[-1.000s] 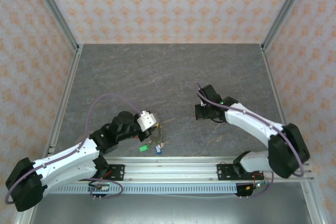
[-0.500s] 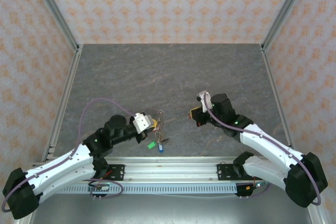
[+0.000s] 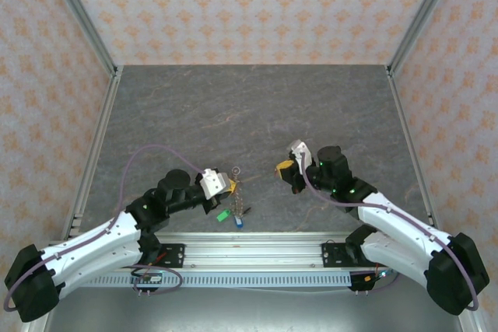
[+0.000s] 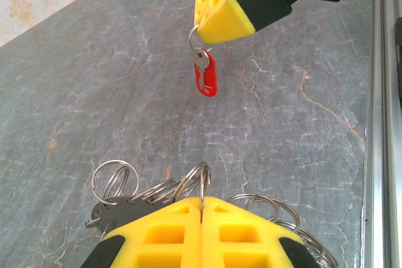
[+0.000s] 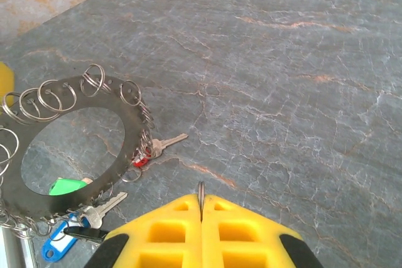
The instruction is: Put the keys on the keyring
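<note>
The left gripper [image 3: 225, 186] hovered near the desk's [image 3: 233, 106] near edge, left of centre. Its yellow fingers [image 4: 160, 236] were pressed together, pinching the rim of the keyring [image 3: 238, 187].

The keyring stood on edge just right of that gripper. Seen from above, it was a thin line running toward the near edge. From the right wrist camera it was a flat grey band [image 5: 134, 131] with small wire rings [image 5: 94, 76] spaced along its rim. From the left wrist camera, its edge [image 4: 202, 180] rose between the fingertips, with wire rings fanned out on both sides and a black piece [image 4: 112, 210] low on the left.

Keys hung at the keyring's lower end, toward the near edge:
- a green tag [image 3: 222, 215];
- a blue tag [image 3: 236, 221];
- a bare key [image 5: 167, 144] beside a red tag [image 5: 139, 160].

Whether the keyring's lower rim touched the desk could not be told.

The right gripper [image 3: 285, 169] hovered right of the keyring, apart from it and a little farther from the near edge. Its fingers [image 5: 163, 233] were pressed together, pinching a small wire ring [image 4: 196, 34]. A key with a red tag [image 4: 206, 77] dangled from that ring above bare desk, between the two grippers.
</note>
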`<state>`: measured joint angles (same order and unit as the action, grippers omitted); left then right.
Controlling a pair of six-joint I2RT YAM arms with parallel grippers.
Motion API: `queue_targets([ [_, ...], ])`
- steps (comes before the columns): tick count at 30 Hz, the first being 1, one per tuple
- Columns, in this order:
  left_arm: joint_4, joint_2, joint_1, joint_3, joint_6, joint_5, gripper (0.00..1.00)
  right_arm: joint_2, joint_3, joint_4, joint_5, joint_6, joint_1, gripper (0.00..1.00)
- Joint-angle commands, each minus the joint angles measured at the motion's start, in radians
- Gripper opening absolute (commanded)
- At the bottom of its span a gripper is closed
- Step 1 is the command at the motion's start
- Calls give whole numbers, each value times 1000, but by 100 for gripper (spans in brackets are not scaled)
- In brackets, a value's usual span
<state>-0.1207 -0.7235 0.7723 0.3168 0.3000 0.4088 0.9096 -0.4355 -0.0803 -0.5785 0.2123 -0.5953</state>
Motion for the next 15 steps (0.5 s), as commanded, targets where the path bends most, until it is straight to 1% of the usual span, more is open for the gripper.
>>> queue_targets([
  [1, -100, 1, 2, -8, 17, 30, 0, -5, 3, -59, -66, 73, -8, 0],
  [4, -96, 2, 2, -7, 22, 28, 0, 14, 16, -102, -113, 96, -8, 0],
  [11, -103, -10, 2, -6, 33, 24, 0, 126, -22, -159, -237, 140, -31, 0],
  [15, -81, -39, 2, 15, 52, 26, 0, 168, -52, -181, -261, 164, -68, 0],
])
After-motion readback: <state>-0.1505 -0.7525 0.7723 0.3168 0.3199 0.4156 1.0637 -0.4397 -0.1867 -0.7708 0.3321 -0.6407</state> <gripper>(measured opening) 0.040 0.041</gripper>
